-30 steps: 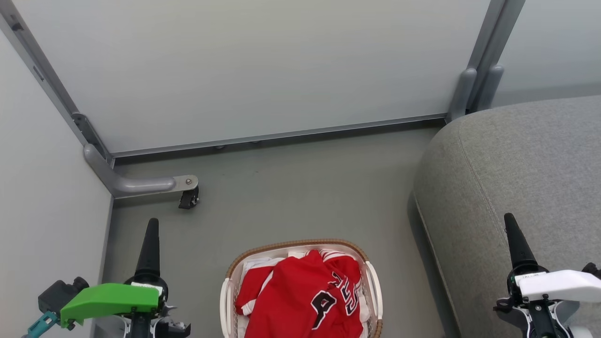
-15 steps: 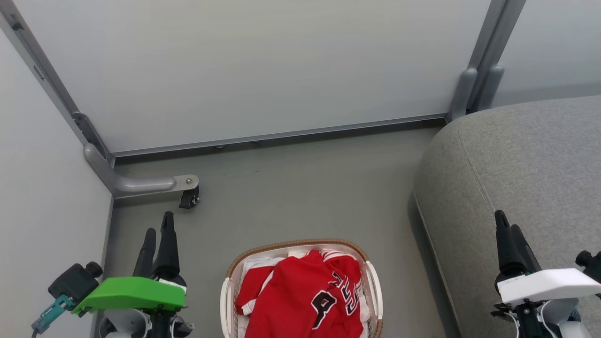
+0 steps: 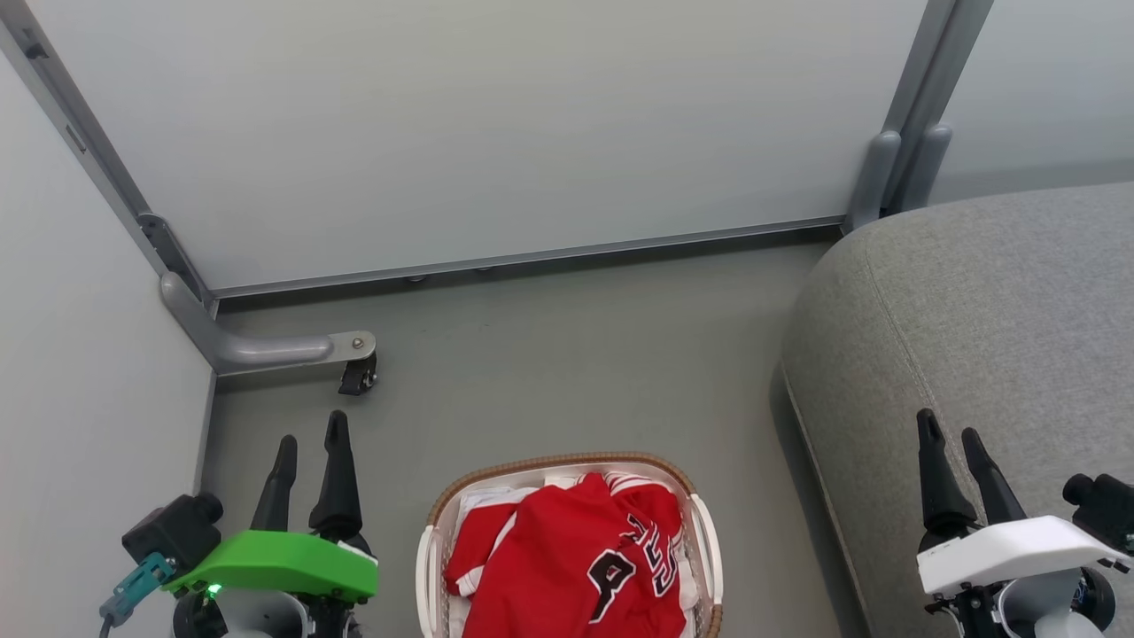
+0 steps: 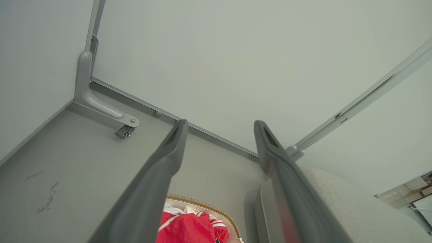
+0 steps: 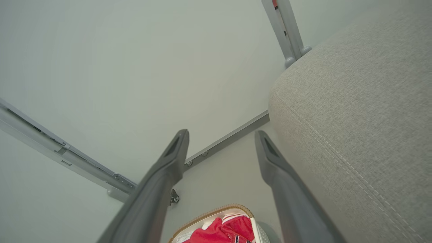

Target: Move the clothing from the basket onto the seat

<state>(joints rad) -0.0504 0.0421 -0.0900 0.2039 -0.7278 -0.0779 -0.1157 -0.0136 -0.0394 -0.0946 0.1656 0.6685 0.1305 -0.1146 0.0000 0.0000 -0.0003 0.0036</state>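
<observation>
Red clothing (image 3: pixel 567 567) lies heaped in the basket (image 3: pixel 558 462), which stands on the floor (image 3: pixel 549 354) just left of the grey seat (image 3: pixel 974 310). The left hand (image 3: pixel 312 428) hovers left of the basket, fingers spread wide and holding nothing. The right hand (image 3: pixel 948 424), also wide open and empty, shows against the seat's near part, right of the basket.

floor: plain grey (image 3: pixel 549 354) | walls: pale partition panels (image 3: pixel 478 124) | caster foot (image 3: pixel 358 377) near left corner
</observation>
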